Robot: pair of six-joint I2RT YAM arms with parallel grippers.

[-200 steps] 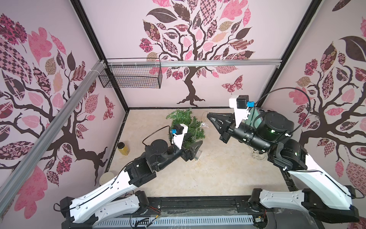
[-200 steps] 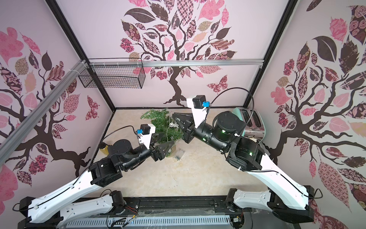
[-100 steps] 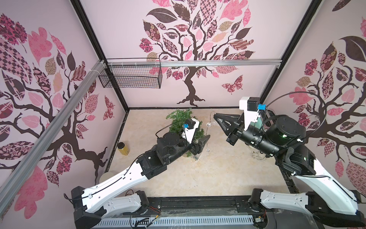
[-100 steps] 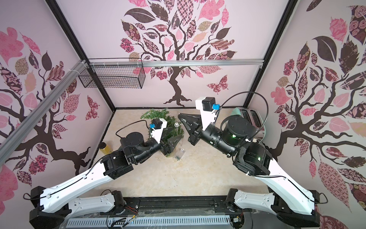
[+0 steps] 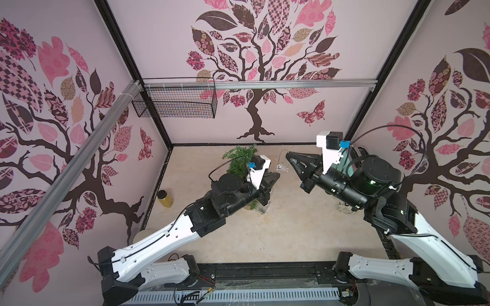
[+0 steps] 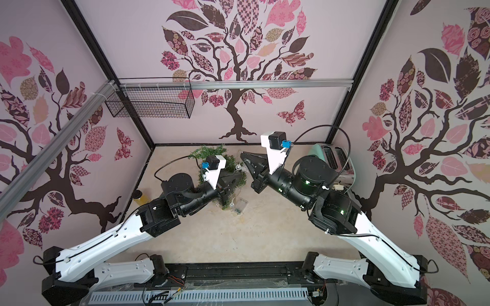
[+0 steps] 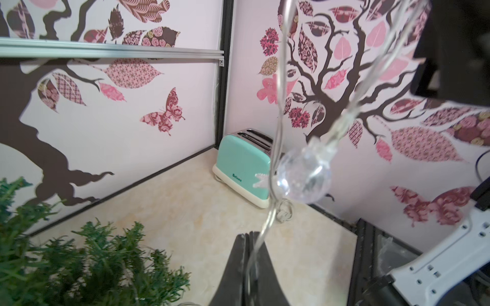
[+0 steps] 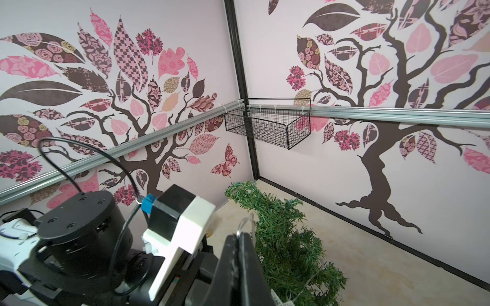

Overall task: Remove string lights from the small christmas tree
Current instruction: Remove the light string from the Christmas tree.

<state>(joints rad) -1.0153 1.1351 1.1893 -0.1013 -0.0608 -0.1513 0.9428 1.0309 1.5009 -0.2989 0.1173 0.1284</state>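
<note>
Having moved up beside the small christmas tree, the left gripper now closes on the string lights, which the right gripper pinches higher; unwinding seems underway, and next needs slow lifting off the branches.

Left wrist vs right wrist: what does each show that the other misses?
Left wrist only: the mint toaster in the corner, a globe bulb hanging on the string lights, and the left claw shut on their wire. Right wrist only: the wire basket on the wall rail, the left arm's wrist camera, and the right claw shut on a wire loop. Both: the small christmas tree and the lights' wire.
</note>
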